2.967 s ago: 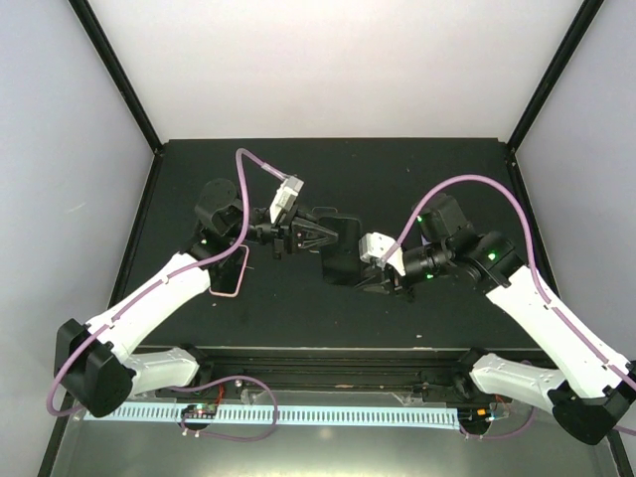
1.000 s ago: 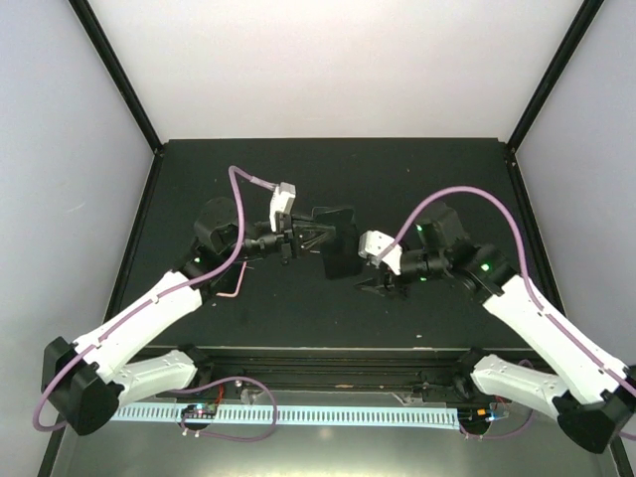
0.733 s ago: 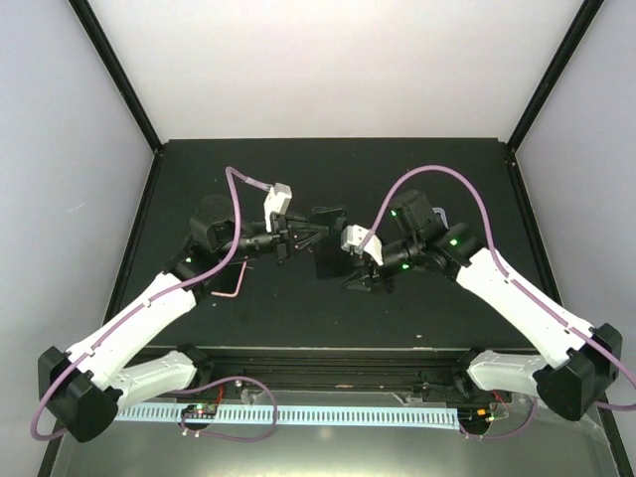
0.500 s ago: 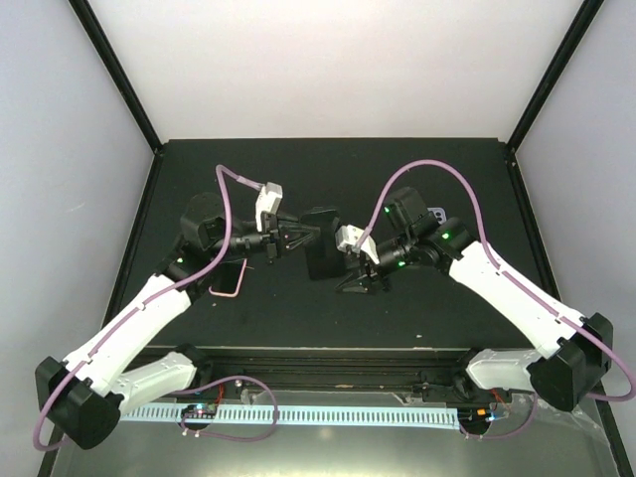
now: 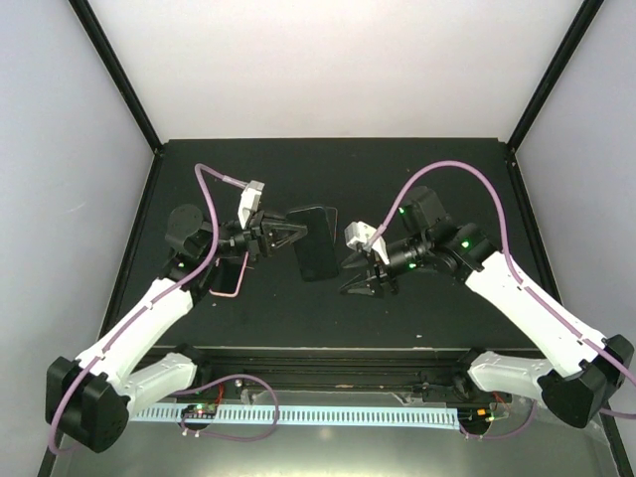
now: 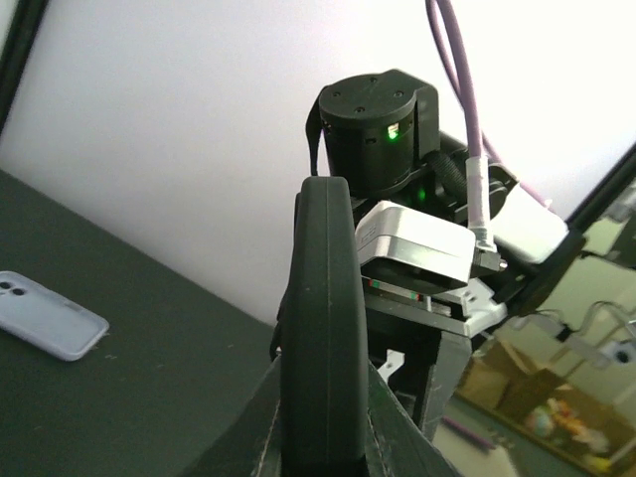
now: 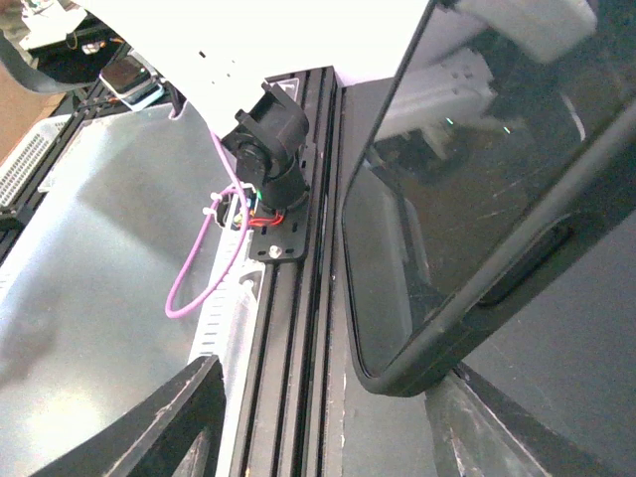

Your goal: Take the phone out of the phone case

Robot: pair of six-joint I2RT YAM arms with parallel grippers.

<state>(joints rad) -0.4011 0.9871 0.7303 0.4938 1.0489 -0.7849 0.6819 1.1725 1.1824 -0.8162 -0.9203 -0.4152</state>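
A black phone in its black case (image 5: 314, 242) is held above the table, between the two arms. My left gripper (image 5: 281, 238) is shut on its left end. In the left wrist view the cased phone (image 6: 322, 328) shows edge-on, upright, pinched at its lower end in my left gripper (image 6: 323, 442). My right gripper (image 5: 360, 274) is open, just right of the phone and not holding it. In the right wrist view the screen and case rim (image 7: 467, 238) fill the upper right, and a corner hangs inside my open right gripper (image 7: 328, 437), close to the right finger (image 7: 487, 427).
A pink-rimmed case (image 5: 228, 275) lies flat on the black table under the left arm. A pale blue phone or case (image 6: 48, 316) lies on the table in the left wrist view. The black rail (image 5: 328, 363) runs along the table's near edge.
My left arm has carried the cased phone leftward and tilted its top to the left. My right arm followed to the left, then eased back a little. The right jaws stayed open.
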